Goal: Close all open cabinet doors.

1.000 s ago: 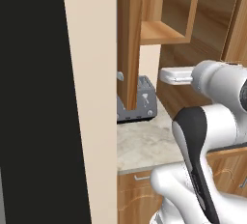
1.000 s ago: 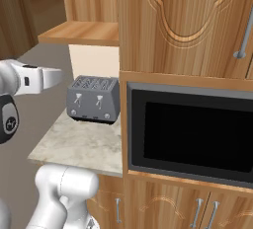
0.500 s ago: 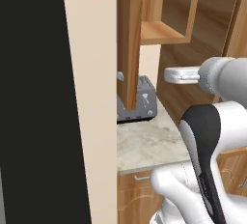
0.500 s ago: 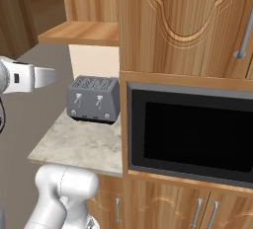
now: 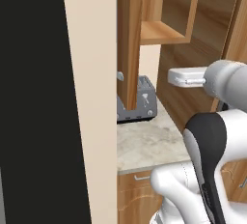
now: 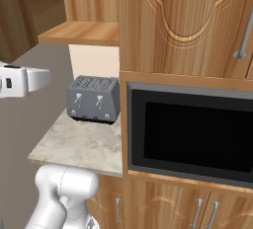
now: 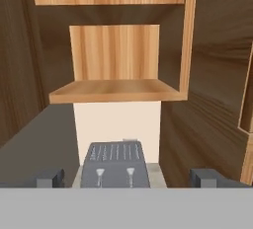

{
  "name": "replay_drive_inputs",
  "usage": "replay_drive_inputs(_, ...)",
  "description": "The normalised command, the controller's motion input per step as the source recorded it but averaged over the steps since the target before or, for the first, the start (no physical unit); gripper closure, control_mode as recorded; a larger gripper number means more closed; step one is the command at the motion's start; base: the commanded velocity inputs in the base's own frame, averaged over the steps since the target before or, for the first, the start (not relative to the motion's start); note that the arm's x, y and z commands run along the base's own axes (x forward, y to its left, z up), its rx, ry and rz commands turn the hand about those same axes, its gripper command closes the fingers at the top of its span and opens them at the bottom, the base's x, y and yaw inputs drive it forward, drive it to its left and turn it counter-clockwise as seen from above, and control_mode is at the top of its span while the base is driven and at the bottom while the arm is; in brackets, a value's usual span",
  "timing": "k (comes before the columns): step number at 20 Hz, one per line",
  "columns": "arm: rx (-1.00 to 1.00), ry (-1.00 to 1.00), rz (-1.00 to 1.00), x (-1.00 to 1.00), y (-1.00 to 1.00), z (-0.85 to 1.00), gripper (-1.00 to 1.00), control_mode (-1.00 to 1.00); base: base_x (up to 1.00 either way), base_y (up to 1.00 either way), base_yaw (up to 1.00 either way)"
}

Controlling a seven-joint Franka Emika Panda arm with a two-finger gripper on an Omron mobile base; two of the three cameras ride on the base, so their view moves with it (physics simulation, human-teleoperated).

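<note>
— Where does the open door [image 5: 129, 39] lie from our pincer [image 7: 126, 177]?

— In the left base view it stands edge-on at about 9 o'clock from the hand, a tall plank running top to bottom, swung out in front of the toaster [image 5: 140, 103] on the worktop [image 5: 149, 141].

— And the pincer?

— Its tips sit wide apart and hold nothing. It looks straight into the bare shelf [image 7: 116, 91], toaster at 6 o'clock.

— So the door is off to one side, not ahead?

— We judge so: the dark wood at 9 o'clock in the hand view may be its face, though we cannot tell for sure. The door [image 6: 188, 23] above the microwave [image 6: 190, 132] looks shut.
</note>
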Motion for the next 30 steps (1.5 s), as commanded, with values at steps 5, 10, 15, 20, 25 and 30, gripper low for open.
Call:
replay_drive_inputs(5,0.00,-0.10,0.00,-0.36,0.00,0.03,-1.00,-1.00,0.00,0.00,0.00)
replay_drive_inputs(10,0.00,-0.05,0.00,-0.48,0.00,0.13,-1.00,-1.00,0.00,0.00,0.00)
replay_drive_inputs(15,0.00,0.00,0.00,-0.37,0.06,0.25,-1.00,-1.00,0.00,0.00,0.00)
replay_drive_inputs(20,0.00,-0.07,0.03,-0.64,0.24,0.06,-1.00,-1.00,0.00,0.00,0.00)
replay_drive_inputs(25,0.00,-0.09,0.16,-0.45,0.33,0.00,-1.00,-1.00,0.00,0.00,0.00)
replay_drive_inputs(30,0.00,-0.02,0.25,-0.12,0.02,0.00,-1.00,-1.00,0.00,0.00,0.00)
